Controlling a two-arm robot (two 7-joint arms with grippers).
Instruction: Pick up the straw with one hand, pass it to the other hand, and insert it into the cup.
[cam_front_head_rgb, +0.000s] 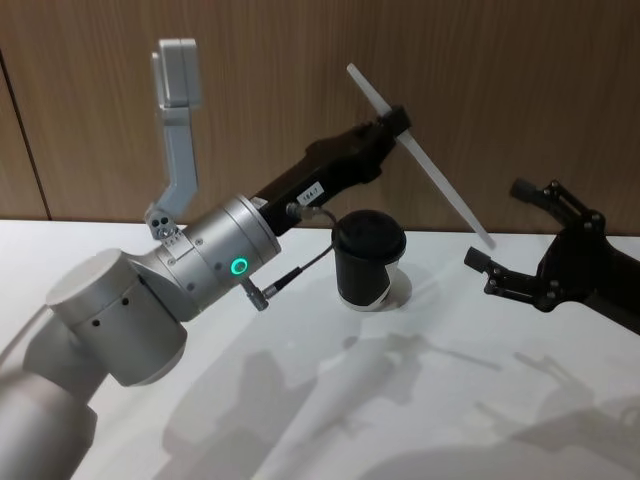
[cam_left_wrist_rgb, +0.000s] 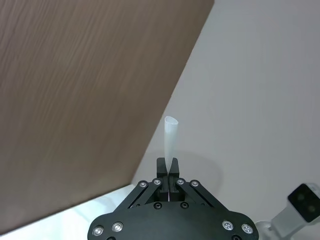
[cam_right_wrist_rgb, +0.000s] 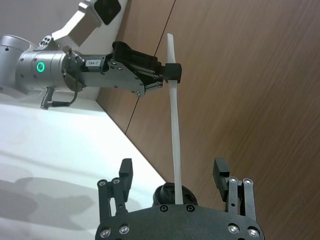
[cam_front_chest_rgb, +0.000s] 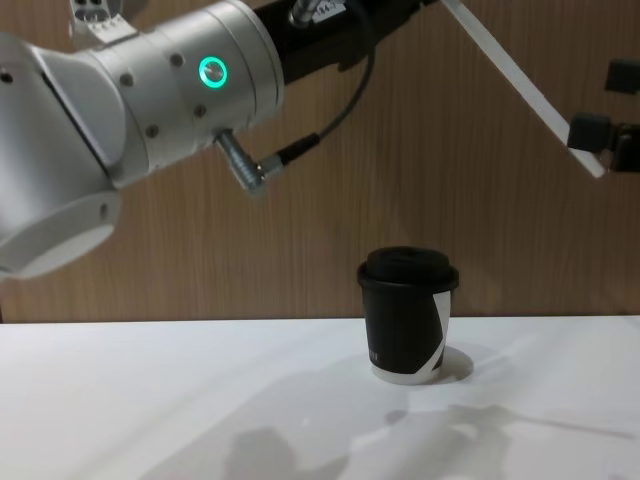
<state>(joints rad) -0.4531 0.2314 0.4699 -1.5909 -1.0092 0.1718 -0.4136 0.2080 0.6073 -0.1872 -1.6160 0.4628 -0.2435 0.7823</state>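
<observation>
I see the left gripper (cam_front_head_rgb: 396, 120) raised well above the white table (cam_front_head_rgb: 300, 420). Its jaws are closed tight on the straw (cam_front_head_rgb: 440, 180). In the left wrist view, the two fingertips (cam_left_wrist_rgb: 162, 167) press the straw (cam_left_wrist_rgb: 170, 137) between them, and a short piece sticks out beyond the jaws. The longer piece runs away from the jaws on the other side, slanting down toward the right gripper (cam_front_head_rgb: 496, 222).

The jaws of the right gripper stand wide apart. The lower end of the straw is in the gap between them. In the right wrist view, the straw (cam_right_wrist_rgb: 174, 130) passes through the middle of the opening and touches neither of the fingers (cam_right_wrist_rgb: 125, 170). From the chest view, the straw's lower end (cam_front_chest_rgb: 520, 85) lies just beside one finger of the right gripper (cam_front_chest_rgb: 607, 105), but I cannot tell if they touch there.

The cup (cam_front_head_rgb: 368, 265) stands upright on the table, below the left jaws and well apart from them. Its black domed lid (cam_front_chest_rgb: 408, 265) is on, so I cannot see what is inside. The straw is not in the cup; all of it is in the air above it.
</observation>
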